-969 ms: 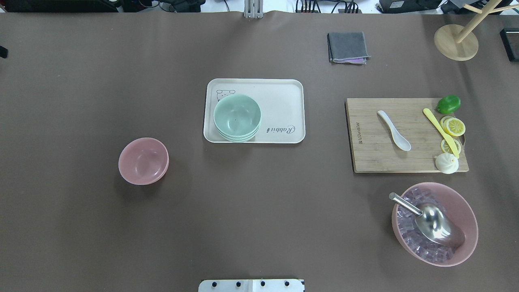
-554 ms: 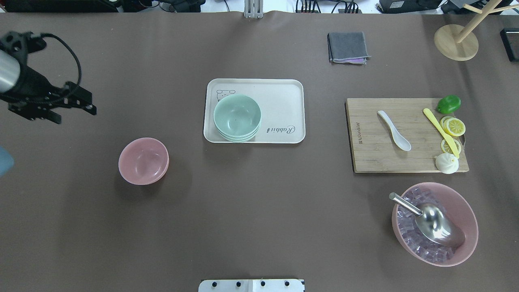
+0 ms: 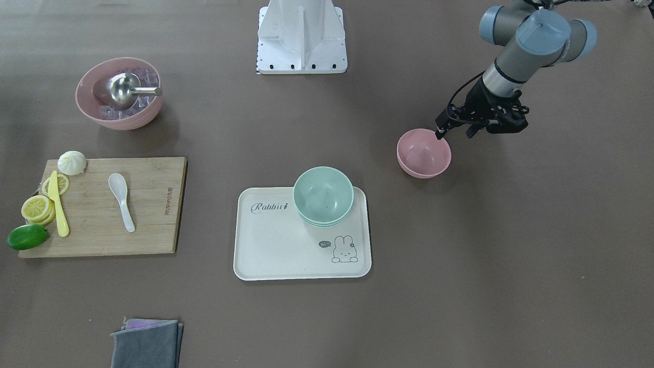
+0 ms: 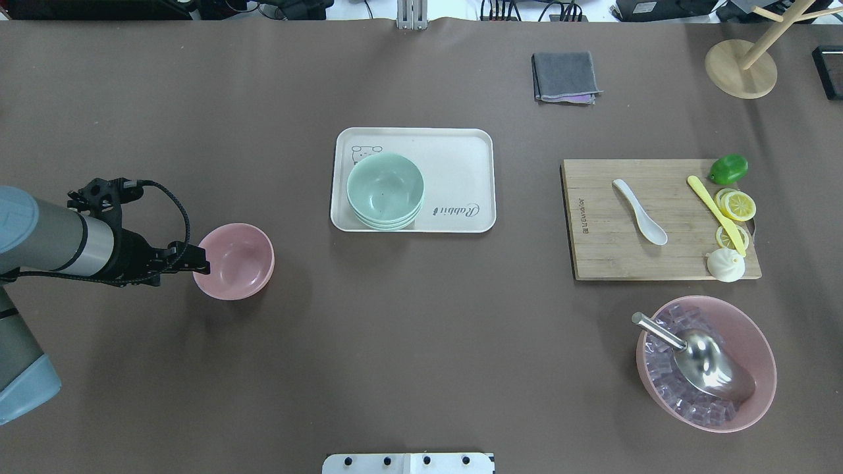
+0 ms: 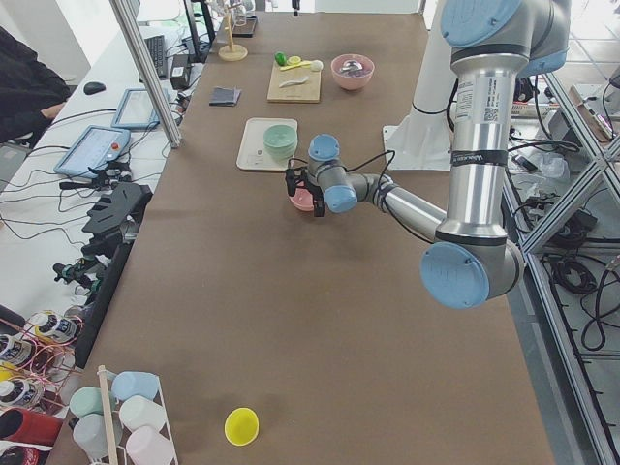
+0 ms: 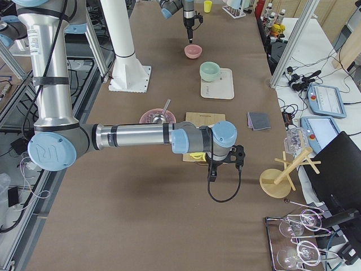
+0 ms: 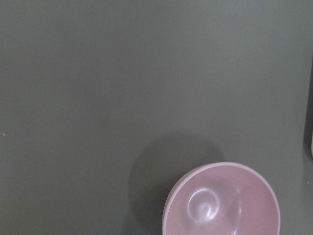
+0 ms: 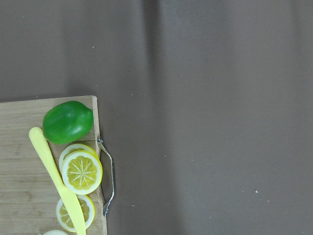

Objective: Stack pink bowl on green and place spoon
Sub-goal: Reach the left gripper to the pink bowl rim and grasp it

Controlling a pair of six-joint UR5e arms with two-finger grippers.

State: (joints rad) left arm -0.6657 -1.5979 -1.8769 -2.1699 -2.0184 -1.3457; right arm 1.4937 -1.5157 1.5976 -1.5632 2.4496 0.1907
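A small pink bowl (image 4: 237, 261) stands on the brown table left of centre; it also shows in the front view (image 3: 424, 153) and the left wrist view (image 7: 222, 200). Stacked green bowls (image 4: 385, 187) sit on the left part of a cream tray (image 4: 461, 164). A white spoon (image 4: 639, 212) lies on the wooden cutting board (image 4: 606, 257). My left gripper (image 4: 201, 265) hovers at the pink bowl's left rim, open and empty (image 3: 453, 134). My right gripper (image 6: 211, 176) shows only in the exterior right view and at the top edge of the left view, beyond the board's end; I cannot tell its state.
On the board lie a yellow knife (image 4: 716, 214), lemon slices (image 4: 739, 205), a lime (image 4: 728, 168) and a bun (image 4: 725, 264). A large pink bowl (image 4: 757, 342) with ice and a metal scoop stands front right. A grey cloth (image 4: 565, 77) and a wooden stand (image 4: 741, 69) are at the back.
My left arm has come in from the left edge and moved down to the pink bowl's left rim. The bowls, the spoon and the tray have not moved.
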